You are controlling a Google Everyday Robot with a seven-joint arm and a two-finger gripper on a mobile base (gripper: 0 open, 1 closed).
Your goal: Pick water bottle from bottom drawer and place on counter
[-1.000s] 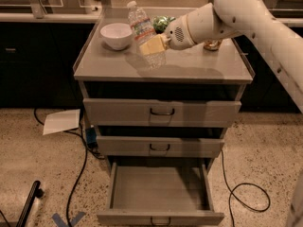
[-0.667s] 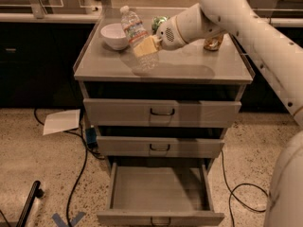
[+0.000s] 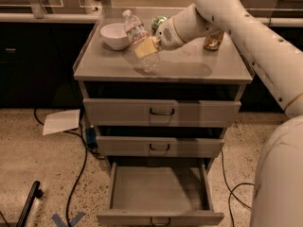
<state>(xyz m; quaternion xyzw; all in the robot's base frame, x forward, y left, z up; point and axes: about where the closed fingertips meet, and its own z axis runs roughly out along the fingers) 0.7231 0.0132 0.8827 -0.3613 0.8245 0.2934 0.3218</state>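
The water bottle (image 3: 138, 39), clear with a white cap and a white-red label band, is tilted with its cap up and to the left, its base low over the counter (image 3: 189, 67). My gripper (image 3: 147, 47) is shut on the bottle's lower half, reaching in from the right over the counter's left middle. The bottom drawer (image 3: 160, 193) stands pulled open and shows a bare grey floor. The two drawers above it are shut.
A white bowl (image 3: 115, 34) sits on the counter's back left, close to the bottle's cap. A green object (image 3: 159, 21) lies behind my wrist. An amber object (image 3: 213, 41) stands at the back right. Cables (image 3: 80, 150) and a white paper (image 3: 61, 121) lie on the floor at left.
My gripper has carried the bottle leftward over the counter, closer to the white bowl, and a little lower. The drawers have not moved.
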